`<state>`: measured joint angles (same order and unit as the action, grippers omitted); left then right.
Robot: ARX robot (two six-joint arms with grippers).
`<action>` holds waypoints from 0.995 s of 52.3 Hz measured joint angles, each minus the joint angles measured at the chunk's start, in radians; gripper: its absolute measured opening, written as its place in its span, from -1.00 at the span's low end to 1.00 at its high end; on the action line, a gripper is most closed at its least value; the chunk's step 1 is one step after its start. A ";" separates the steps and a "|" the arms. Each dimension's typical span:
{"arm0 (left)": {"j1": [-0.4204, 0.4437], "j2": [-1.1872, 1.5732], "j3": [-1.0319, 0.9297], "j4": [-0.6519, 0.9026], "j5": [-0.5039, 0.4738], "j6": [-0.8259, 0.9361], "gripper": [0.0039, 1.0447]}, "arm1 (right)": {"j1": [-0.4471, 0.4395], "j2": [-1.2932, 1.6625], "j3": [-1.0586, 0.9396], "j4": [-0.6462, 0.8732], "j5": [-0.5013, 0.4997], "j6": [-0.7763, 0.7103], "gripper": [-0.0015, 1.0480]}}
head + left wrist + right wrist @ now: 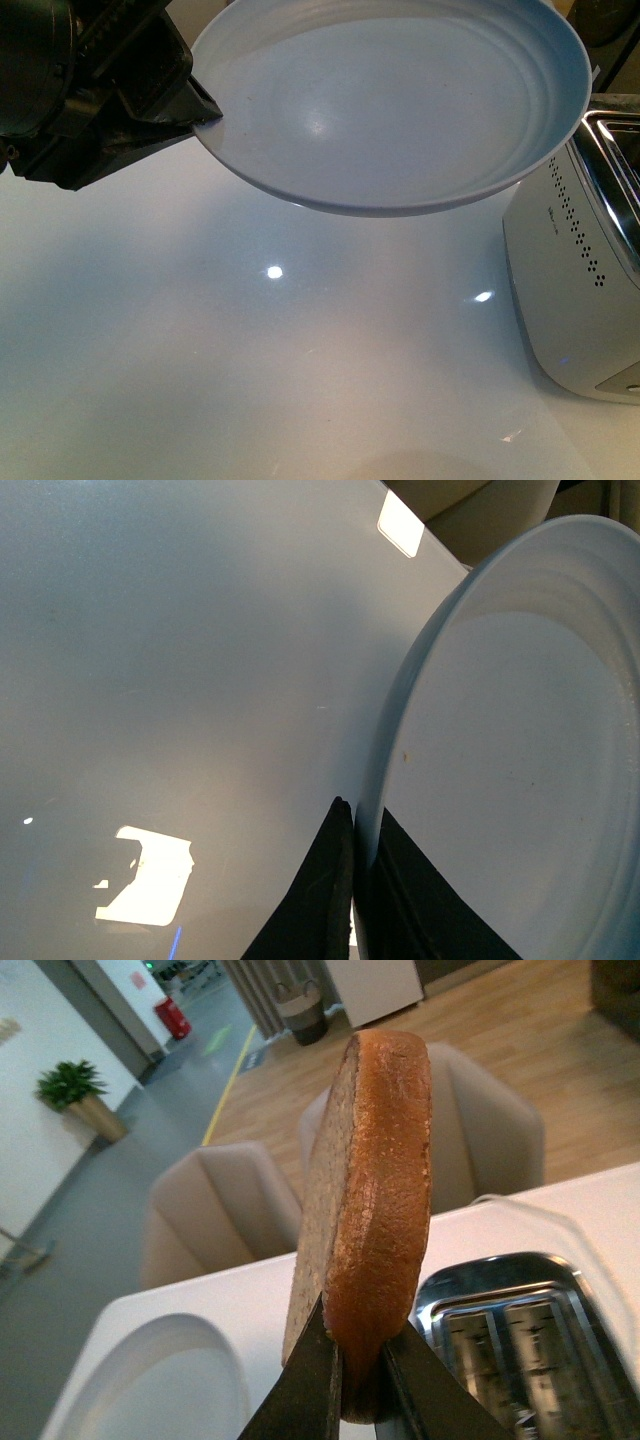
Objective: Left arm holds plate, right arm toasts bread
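My left gripper (205, 108) is shut on the rim of the pale blue-grey plate (400, 100) and holds it in the air above the white table, tilted a little; the plate is empty. In the left wrist view the black jaws (358, 830) pinch the plate's edge (500, 760). My right gripper (360, 1360) is shut on the brown bread slice (370, 1180), held upright on edge, above and beside the toaster slots. The right arm and the bread are out of the front view.
A white toaster (580, 290) with a chrome top stands at the right of the table; its two open slots (520, 1350) show in the right wrist view. The plate also shows there (150, 1390). Beige chairs (220, 1210) stand beyond the table's far edge.
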<state>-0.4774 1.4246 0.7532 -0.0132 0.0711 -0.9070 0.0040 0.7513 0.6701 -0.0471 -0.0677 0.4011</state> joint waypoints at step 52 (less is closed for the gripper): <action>0.000 0.000 0.000 0.000 0.000 0.000 -0.94 | -0.002 0.296 -0.053 -0.026 0.132 -0.549 -0.94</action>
<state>-0.4774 1.4246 0.7532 -0.0132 0.0711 -0.9070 0.0021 1.0470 0.6170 -0.0734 0.0647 -0.1478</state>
